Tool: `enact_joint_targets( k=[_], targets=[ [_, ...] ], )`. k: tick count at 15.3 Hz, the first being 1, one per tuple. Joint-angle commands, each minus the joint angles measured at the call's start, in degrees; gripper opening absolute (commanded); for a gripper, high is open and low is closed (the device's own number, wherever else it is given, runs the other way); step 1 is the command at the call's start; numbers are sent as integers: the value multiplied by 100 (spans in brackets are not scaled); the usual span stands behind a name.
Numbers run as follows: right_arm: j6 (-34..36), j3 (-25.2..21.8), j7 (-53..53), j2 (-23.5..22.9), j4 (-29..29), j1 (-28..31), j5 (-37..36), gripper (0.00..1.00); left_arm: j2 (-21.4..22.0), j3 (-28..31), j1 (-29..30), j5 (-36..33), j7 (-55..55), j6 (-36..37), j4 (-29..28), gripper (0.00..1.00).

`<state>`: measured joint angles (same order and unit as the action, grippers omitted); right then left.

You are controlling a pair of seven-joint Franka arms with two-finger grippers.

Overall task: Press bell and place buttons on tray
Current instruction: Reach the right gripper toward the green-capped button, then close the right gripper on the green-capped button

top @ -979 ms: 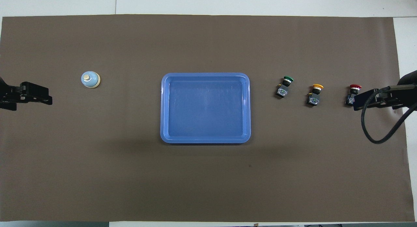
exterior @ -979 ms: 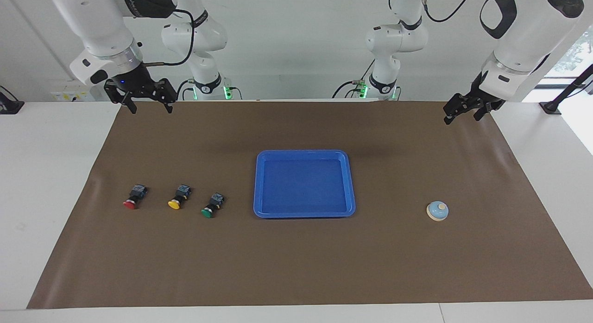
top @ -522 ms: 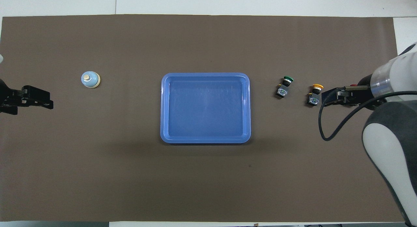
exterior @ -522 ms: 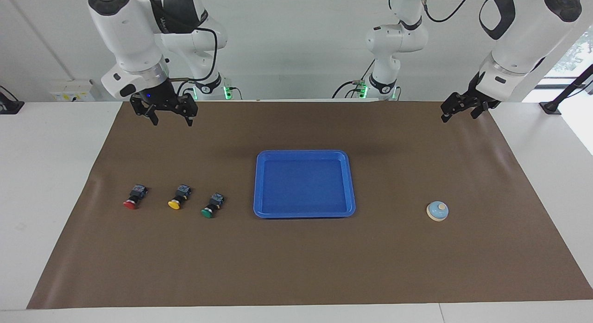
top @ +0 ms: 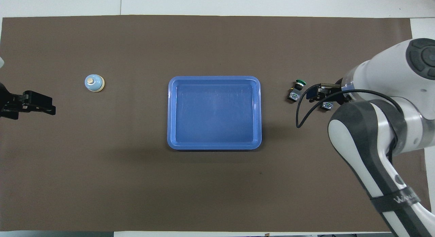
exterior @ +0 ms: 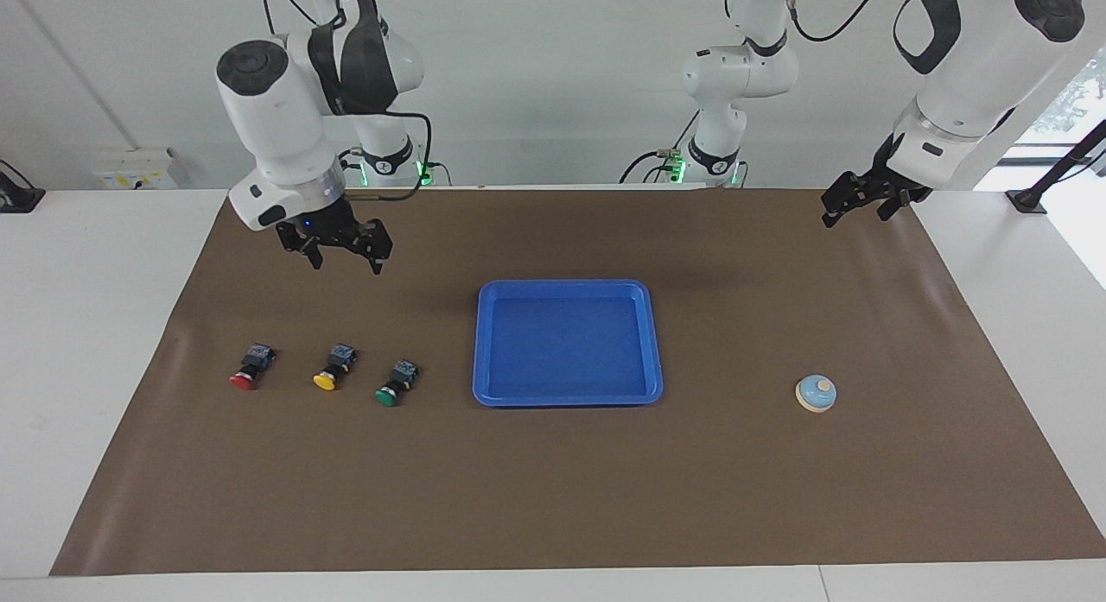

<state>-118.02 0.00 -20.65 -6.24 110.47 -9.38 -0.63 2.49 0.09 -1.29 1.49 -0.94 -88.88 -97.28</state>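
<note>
Right gripper [exterior: 347, 258] has swung in over the mat [exterior: 553, 498], jaws wide, empty, up in the air. Bell [exterior: 816, 393] sits toward the left arm's end, tray [exterior: 657, 386] mid-bench, red [exterior: 244, 379], yellow [exterior: 326, 379], green buttons [exterior: 388, 396] in a row beside it. Left gripper [exterior: 855, 212] waits, jaws wide.

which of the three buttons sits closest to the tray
The green button. It is the end one of the row, right beside the blue tray; the yellow button comes next and the red button lies nearest the right arm's end.
</note>
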Motion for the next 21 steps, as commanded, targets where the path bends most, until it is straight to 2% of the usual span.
enact_joint_targets(
  k=[1, 10, 15, 18, 19, 20, 21],
  targets=[
    [-842, 0, -70, -114, 430, 24, 90, 100, 85, 62, -38, 44, -240, 99, -37, 100],
    [-1934, 0, -518, -1203, 326, -81, -7, 100, 129, 71, -20, 44, -240, 29, -28, 100],
    [-2286, -9, -545, -1475, 308, -72, -16, 100, 129, 71, -20, 44, -240, 29, -28, 100],
    [-2295, -9, -580, -1485, 308, -55, -16, 100, 129, 71, -20, 44, -240, 29, -19, 100],
    [-2304, -9, -580, -1494, 308, -29, -16, 96, 129, 71, -20, 44, -240, 29, -28, 100],
    [-2304, -9, -589, -1494, 308, -37, -7, 87, 129, 71, -20, 44, -240, 29, -28, 100],
    [-2304, -9, -589, -1494, 308, -29, -16, 70, 129, 71, -20, 44, -240, 29, -28, 100]
  ],
)
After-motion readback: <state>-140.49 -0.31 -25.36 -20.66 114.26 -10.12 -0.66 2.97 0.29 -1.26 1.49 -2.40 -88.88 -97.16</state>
